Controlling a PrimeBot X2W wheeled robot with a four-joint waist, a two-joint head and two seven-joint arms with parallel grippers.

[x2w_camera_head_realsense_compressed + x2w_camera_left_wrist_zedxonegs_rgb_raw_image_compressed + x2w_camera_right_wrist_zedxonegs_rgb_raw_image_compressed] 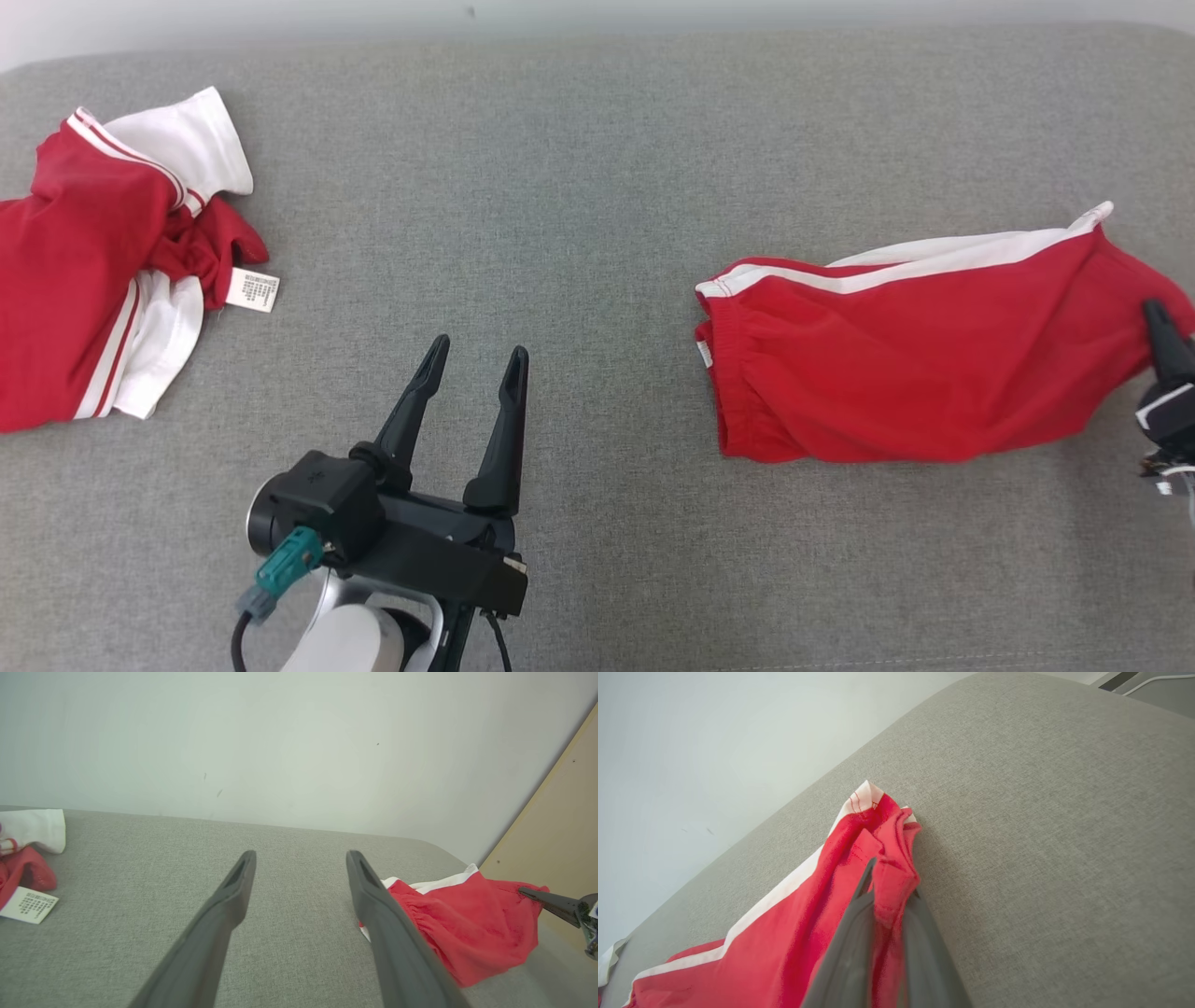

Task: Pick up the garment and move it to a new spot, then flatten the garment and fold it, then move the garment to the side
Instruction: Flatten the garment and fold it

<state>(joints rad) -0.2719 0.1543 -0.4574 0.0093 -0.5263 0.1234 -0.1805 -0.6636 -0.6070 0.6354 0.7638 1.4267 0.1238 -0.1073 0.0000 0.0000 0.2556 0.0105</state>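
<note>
The garment (915, 355) is a pair of red shorts with white side stripes, lying folded at the right of the grey surface; it also appears as the garment (472, 919) and the garment (794, 933). My right gripper (1158, 313) is at its right edge, shut on a bunched fold of red cloth, as the right gripper (889, 886) shows in its own wrist view. My left gripper (476, 355) stands open over bare surface, well left of the shorts, with nothing between its fingers (233, 891).
A second red and white garment (103, 271) with a white care label (252, 289) lies crumpled at the far left. The grey padded surface (579, 187) ends at a pale wall behind. A beige panel (560, 826) stands past its right end.
</note>
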